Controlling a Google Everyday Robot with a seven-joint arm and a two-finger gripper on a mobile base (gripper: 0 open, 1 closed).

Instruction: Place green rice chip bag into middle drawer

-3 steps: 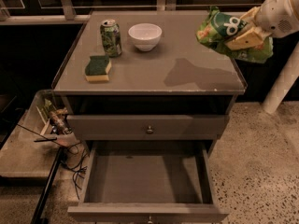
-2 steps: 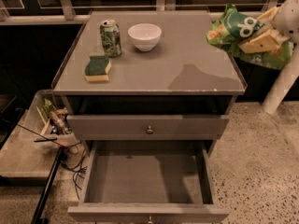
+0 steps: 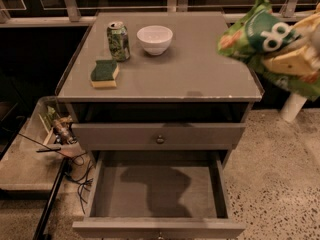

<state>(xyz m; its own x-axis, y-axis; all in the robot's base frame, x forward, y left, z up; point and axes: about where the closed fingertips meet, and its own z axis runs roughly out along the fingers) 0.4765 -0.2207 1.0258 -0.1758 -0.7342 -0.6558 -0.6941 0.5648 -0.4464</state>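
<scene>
The green rice chip bag (image 3: 255, 31), crinkly light-green foil with a dark-green round logo, hangs in the air at the upper right, over the cabinet's right edge. My gripper (image 3: 295, 59) comes in from the right edge and is shut on the bag's right side; the bag hides part of it. The middle drawer (image 3: 195, 194) is pulled out at the bottom of the view, its flat grey floor bare, with a shadow on it. The bag is high above the drawer and to its right.
On the cabinet top (image 3: 190, 74) stand a green soda can (image 3: 118, 40), a white bowl (image 3: 154, 38) and a green-topped yellow sponge (image 3: 105, 73). A shut drawer front with a knob (image 3: 125, 135) sits above the open drawer. Cables and clutter (image 3: 55, 129) lie at the left; a white post (image 3: 292, 106) stands at the right.
The gripper and the bag have moved right and towards the camera, off the cabinet's right corner. A shadow now falls on the open drawer's floor.
</scene>
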